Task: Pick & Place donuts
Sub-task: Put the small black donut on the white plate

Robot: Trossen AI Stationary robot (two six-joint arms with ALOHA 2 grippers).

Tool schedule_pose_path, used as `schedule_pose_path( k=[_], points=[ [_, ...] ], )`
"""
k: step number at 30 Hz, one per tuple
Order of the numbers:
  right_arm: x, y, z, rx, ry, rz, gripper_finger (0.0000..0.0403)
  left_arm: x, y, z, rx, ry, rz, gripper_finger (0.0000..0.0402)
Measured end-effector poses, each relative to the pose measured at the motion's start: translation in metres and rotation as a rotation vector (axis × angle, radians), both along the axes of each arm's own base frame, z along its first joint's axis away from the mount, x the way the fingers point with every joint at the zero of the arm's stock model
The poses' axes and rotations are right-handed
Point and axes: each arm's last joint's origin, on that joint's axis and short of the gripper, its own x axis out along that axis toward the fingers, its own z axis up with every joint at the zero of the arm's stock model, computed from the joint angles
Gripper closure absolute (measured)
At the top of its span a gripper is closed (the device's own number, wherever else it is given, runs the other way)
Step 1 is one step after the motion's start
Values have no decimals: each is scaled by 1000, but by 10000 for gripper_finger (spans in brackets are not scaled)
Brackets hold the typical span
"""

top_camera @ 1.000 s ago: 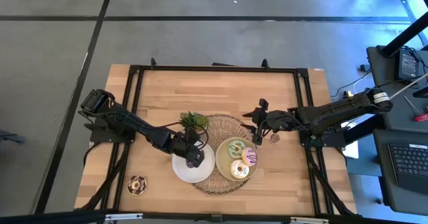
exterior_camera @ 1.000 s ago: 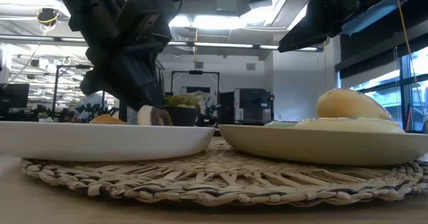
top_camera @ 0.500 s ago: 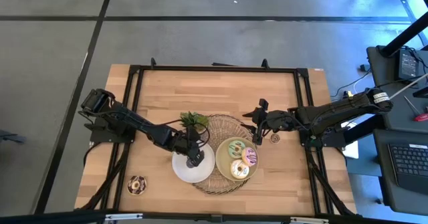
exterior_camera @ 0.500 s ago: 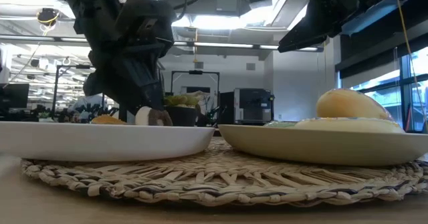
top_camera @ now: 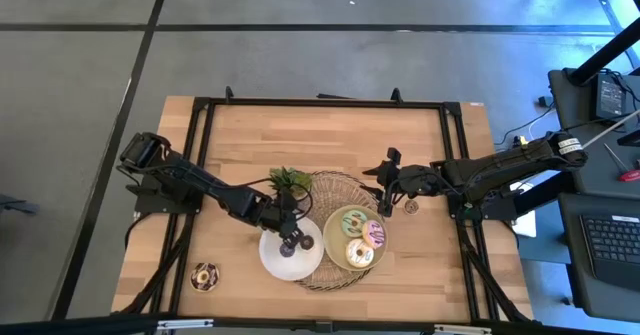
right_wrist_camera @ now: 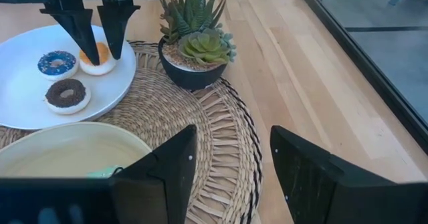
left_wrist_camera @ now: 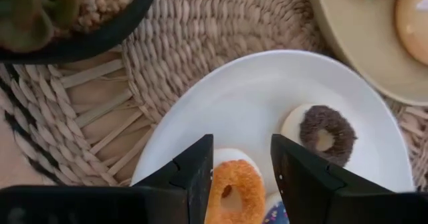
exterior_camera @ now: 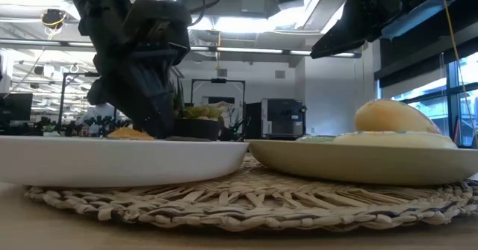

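- The left claw (left_wrist_camera: 235, 158) hangs low over the white plate (left_wrist_camera: 267, 90). Its fingers are spread and stand on either side of the orange donut (left_wrist_camera: 234, 192) without touching it.
- A second ago these fingers were closer together. They have since widened, so the brown donut seems to be released, and this placement looks finished.
- The orange donut lies flat on the white plate. The brown donut (left_wrist_camera: 326, 134) and the blue donut (right_wrist_camera: 57, 62) lie near it, on the same plate.
- The next move is probably to rise straight up. There is free room above, while the other two donuts are too close for a move sideways.
- The plant (right_wrist_camera: 197, 33) stands just beside the white plate on the mat (left_wrist_camera: 221, 23). The arm should not swing toward it.
- The green plate (left_wrist_camera: 354, 57) lies against the other side of the white plate and carries three large donuts.
- One chocolate donut (top_camera: 205, 275) lies alone near the front left corner of the tabletop (top_camera: 330, 135). The way to it is bare wood, so it may be the next pick.
- The right claw (right_wrist_camera: 233, 134) waits with wide fingers above the mat's edge, and a small ring (top_camera: 411, 206) lies near it on the wood.
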Motion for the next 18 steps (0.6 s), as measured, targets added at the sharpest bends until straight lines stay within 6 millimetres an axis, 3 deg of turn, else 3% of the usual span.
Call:
schedule_pose_path(
  k=[10,15,18],
  points=[
    [-3,-1,-5,-12,64,1,211,-4,-4,19,51,-63,-71,257],
    [-4,-1,-6,-13,73,0,211,9,-17,35,153,-270,-232,257],
    [-4,-1,-6,-13,70,0,211,17,-23,33,165,-332,-318,256]
  ],
)
